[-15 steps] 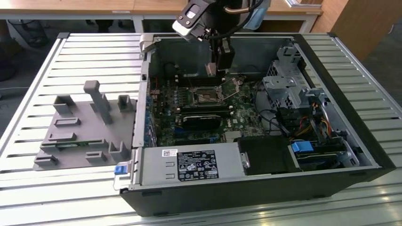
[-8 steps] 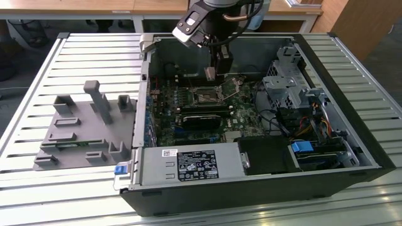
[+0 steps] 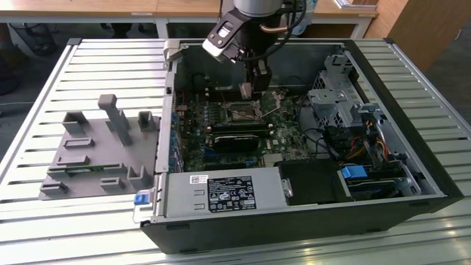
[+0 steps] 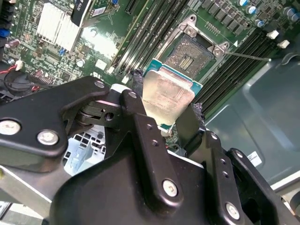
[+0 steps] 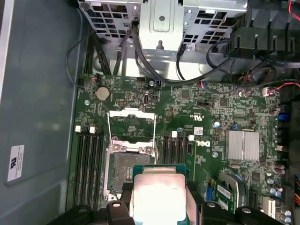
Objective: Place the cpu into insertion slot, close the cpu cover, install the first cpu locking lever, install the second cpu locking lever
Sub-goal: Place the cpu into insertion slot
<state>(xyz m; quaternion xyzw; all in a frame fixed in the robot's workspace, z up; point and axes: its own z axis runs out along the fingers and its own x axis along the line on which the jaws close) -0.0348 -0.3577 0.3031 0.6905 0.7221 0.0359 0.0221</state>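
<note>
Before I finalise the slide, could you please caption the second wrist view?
Gripper clamping the cpu by its edges, close to the uncovered insertion slot on the green motherboard.

Desk (image 3: 96, 61): light slatted top, slats running across the exterior view from left to right. Two items sit directly on it. The black PC case (image 3: 309, 223) lies on its side with the open face up and takes the middle and the exterior view's right. The grey plastic fixture (image 3: 88, 152), a flat base with several upright posts and blocks, is on the exterior view's left, just beside the case wall. Can't tell if they touch. Bare slats on all sides.
</note>
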